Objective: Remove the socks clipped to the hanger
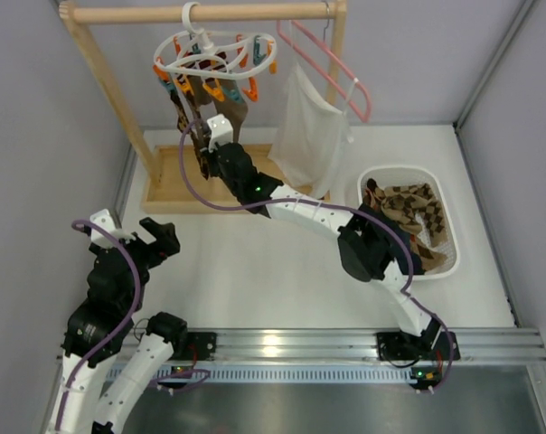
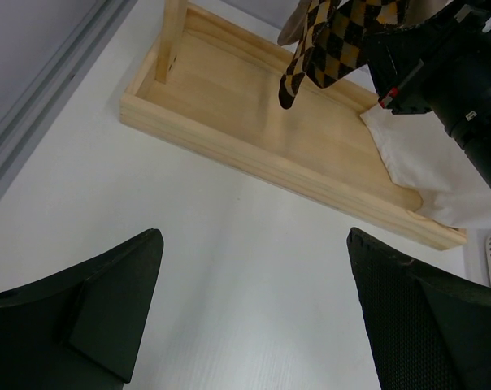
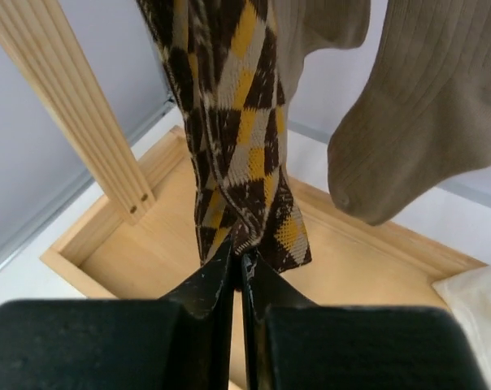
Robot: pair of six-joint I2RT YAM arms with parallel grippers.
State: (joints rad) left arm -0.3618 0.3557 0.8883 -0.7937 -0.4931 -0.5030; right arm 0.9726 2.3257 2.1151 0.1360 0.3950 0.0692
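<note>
**Socks (image 1: pixel 199 107) on the hanger: right arm set to pull one free**

Top view: they dangle from the hanger (image 1: pixel 216 50) on the rail, at the far side of the bench (image 1: pixel 282 271). The right fingers (image 1: pixel 203 152) reach in at their lower ends. The left fingers (image 1: pixel 160 235) sit well apart, near the left edge. A basket (image 1: pixel 400 169) on the right holds some already.

Left wrist view: the left fingers (image 2: pixel 107 317) are spread wide over bare bench, holding nothing.

Right wrist view: the right fingers (image 3: pixel 213 284) are pressed together, pinching the tip of the argyle sock (image 3: pixel 229 122). A tan sock (image 3: pixel 416 122) hangs just beside it. The step in hand looks like grasp-and-pull. The next move calls for a steady downward tug so the clip lets go, then a carry to the basket.
</note>
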